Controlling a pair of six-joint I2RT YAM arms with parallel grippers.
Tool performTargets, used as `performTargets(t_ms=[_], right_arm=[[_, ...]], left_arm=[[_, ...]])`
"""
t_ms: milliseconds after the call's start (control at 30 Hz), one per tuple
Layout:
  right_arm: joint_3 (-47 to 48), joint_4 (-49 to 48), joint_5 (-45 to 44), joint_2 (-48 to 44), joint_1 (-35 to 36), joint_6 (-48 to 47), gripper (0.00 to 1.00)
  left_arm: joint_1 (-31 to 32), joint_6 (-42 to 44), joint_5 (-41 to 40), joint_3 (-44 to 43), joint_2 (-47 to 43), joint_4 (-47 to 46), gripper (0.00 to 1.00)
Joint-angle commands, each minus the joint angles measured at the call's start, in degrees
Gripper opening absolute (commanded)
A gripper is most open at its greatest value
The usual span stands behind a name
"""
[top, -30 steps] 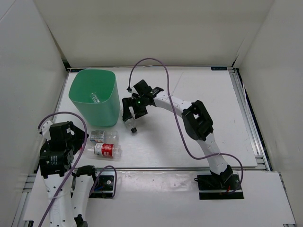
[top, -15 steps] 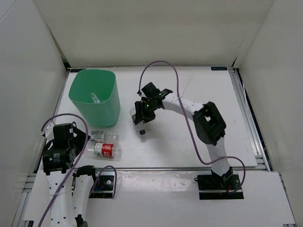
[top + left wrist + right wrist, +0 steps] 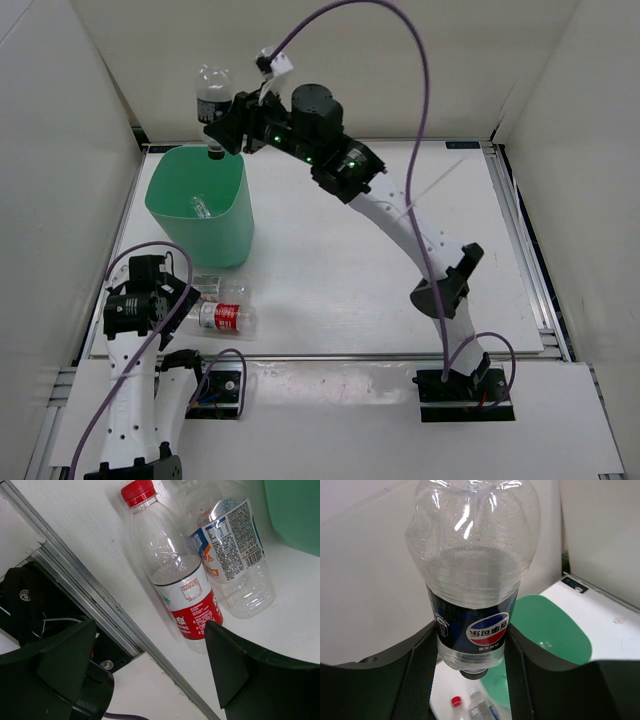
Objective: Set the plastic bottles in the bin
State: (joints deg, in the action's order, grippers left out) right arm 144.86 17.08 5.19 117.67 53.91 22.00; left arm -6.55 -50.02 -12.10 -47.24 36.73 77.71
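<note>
The right arm is stretching leftward, the right gripper [image 3: 224, 130] clamping an upturned dark-labelled clear plastic bottle [image 3: 210, 92] above the tall mint-green plastic bin [image 3: 216, 230]; the left gripper [image 3: 150, 640] is hanging with its fingers apart.

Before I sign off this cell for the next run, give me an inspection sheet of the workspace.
Surface: white table, no spills seen.
Job's things: mint-green bin upright with one bottle inside; dark-labelled bottle held cap-down, high by the bin's far rim; red-labelled bottle and pale-labelled bottle lying side by side near the bin.
Clutter: nothing seen.
Grippers: right gripper shut on the dark-labelled bottle; left gripper open over the lying pair.
Cables: purple cables loop off both arms.
Surroundings: white walls on three sides.
</note>
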Motion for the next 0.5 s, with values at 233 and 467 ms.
performTargets(t_ms=[233,467], right_arm=[[2.27,-5.92,-3.35,11.36,0.85,-7.67,0.33],[-4.04,-0.92,-8.35,1.01,3.04,-14.1,1.0]], left_arm=[[0.22,0.89,3.13,-1.45,4.92,0.69,1.0],[0.22,-4.64,7.52,5.39,3.79,-3.87,1.0]])
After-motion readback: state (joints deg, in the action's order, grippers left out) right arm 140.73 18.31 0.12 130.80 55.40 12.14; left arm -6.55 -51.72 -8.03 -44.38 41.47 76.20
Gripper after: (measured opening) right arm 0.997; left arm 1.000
